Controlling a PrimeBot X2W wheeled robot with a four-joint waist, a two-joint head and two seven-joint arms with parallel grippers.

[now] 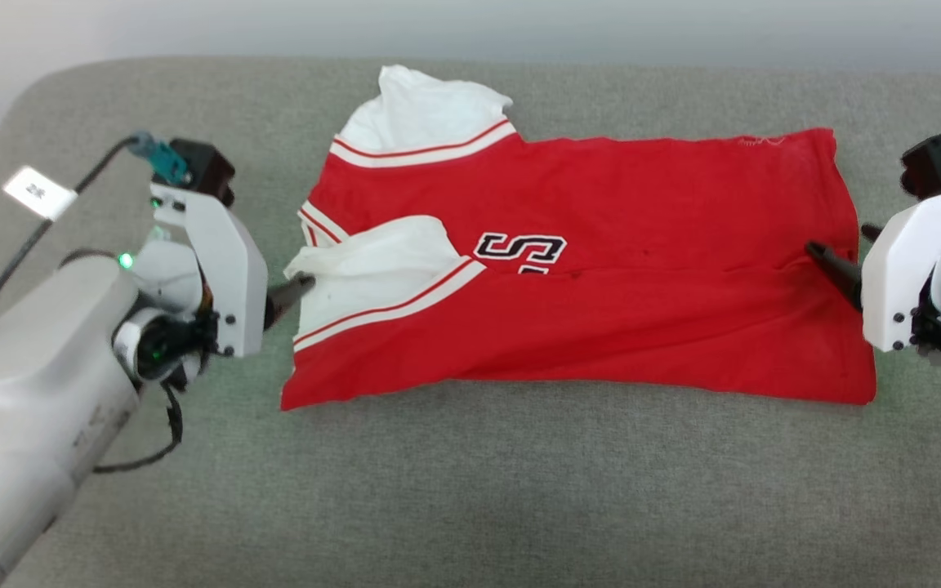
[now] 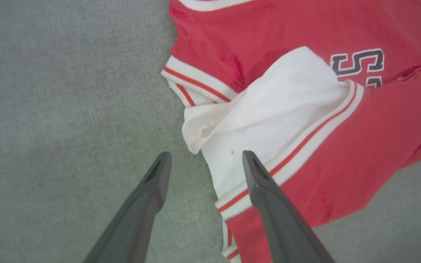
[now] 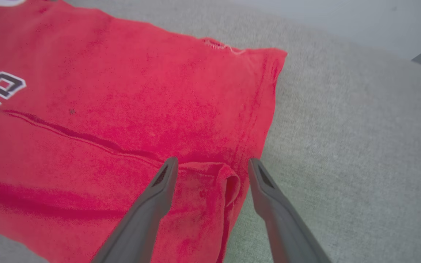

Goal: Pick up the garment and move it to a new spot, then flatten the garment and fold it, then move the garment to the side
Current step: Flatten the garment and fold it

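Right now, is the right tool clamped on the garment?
No, the right tool is open, its jaws standing apart astride a raised fold at the edge of the garment.

The garment (image 1: 601,269) lies on the padded surface (image 1: 470,490) between the left gripper (image 2: 207,157) and right gripper (image 3: 212,162).

One garment (image 1: 642,269), two end effectors (image 2: 206,154) (image 3: 213,160).

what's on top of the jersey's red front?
A white sleeve with striped cuff lies folded across the garment. A red fold hides the lower part of the black lettering.
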